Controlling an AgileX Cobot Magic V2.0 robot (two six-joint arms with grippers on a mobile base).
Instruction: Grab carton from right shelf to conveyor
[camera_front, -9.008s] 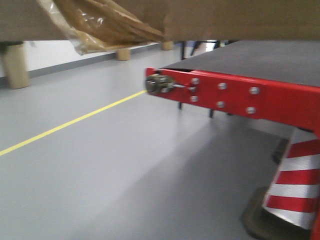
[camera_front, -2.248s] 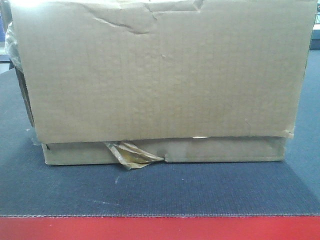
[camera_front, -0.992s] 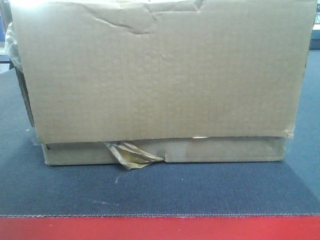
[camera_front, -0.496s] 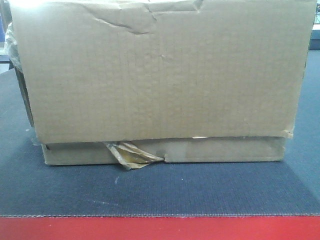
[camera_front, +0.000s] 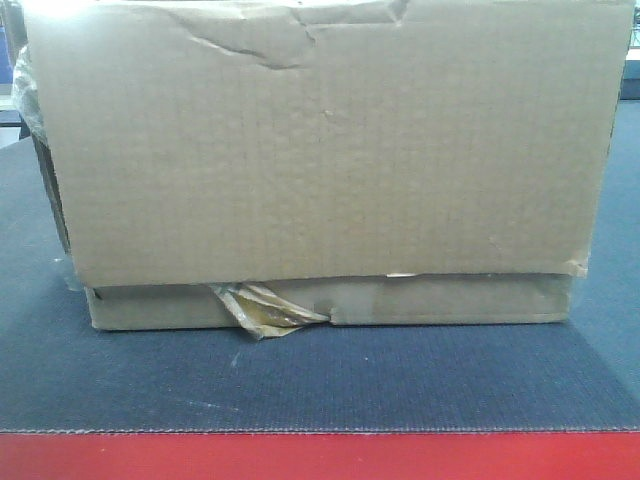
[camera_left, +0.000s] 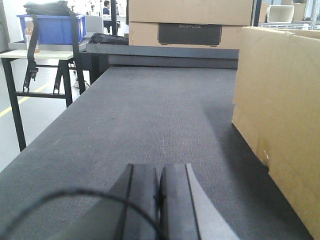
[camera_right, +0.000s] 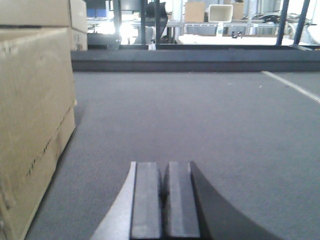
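- Left gripper (camera_left: 159, 200): pads pressed together, nothing held, low over the belt, clear of the carton (camera_left: 280, 115) at 3 o'clock.
- Right gripper (camera_right: 162, 200): likewise closed and empty, apart from the carton (camera_right: 32, 115) at 9 o'clock.
- Carton (camera_front: 320, 160): resting flat on the conveyor (camera_front: 320, 385), back from the red front edge (camera_front: 320, 457); both arms clear of its sides.
- Judged progress: transfer looks done, release included; nothing obvious left but drawing the arms away.
- Right shelf: not in view.
- Materials: plain brown corrugated board, rectangular, upper edge creased and dented; crinkled yellowish tape (camera_front: 262, 312) hanging at the bottom seam, around 7 o'clock.
- Belt: dark grey, woven, matte, broad and flat.
- Pads: dark, smooth, blocky.
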